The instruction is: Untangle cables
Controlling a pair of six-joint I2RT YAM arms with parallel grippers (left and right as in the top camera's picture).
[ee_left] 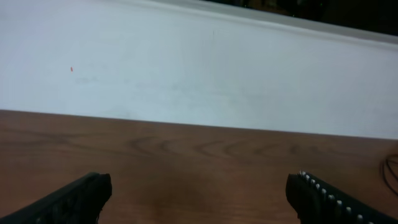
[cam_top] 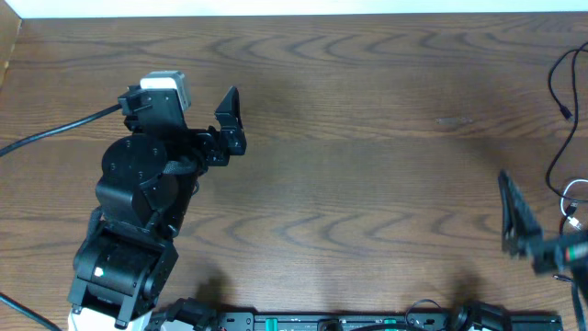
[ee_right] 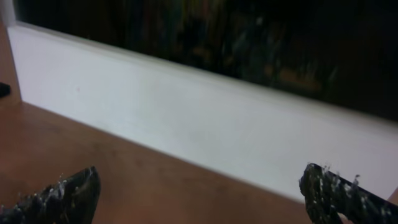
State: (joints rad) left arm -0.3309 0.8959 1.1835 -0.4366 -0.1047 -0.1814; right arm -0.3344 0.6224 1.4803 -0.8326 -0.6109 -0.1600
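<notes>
The cables lie at the table's far right edge: thin black cords (cam_top: 558, 85) loop down the edge, with a bit of white cord (cam_top: 575, 189) beside them. A black cord's curve (ee_left: 392, 169) also shows at the right edge of the left wrist view. My left gripper (cam_top: 181, 99) is at the left side of the table, far from the cables; it is open (ee_left: 199, 194) over bare wood. My right gripper (cam_top: 551, 225) is at the right edge close to the cords, with one finger (cam_top: 513, 213) showing. It stands open (ee_right: 199, 190) with nothing between its fingers.
The wooden table (cam_top: 367, 156) ends at a white wall strip (ee_left: 199, 68) along its far side. A thick black arm cable (cam_top: 46, 133) runs off to the left. A black rail with connectors (cam_top: 367, 322) lies along the near edge.
</notes>
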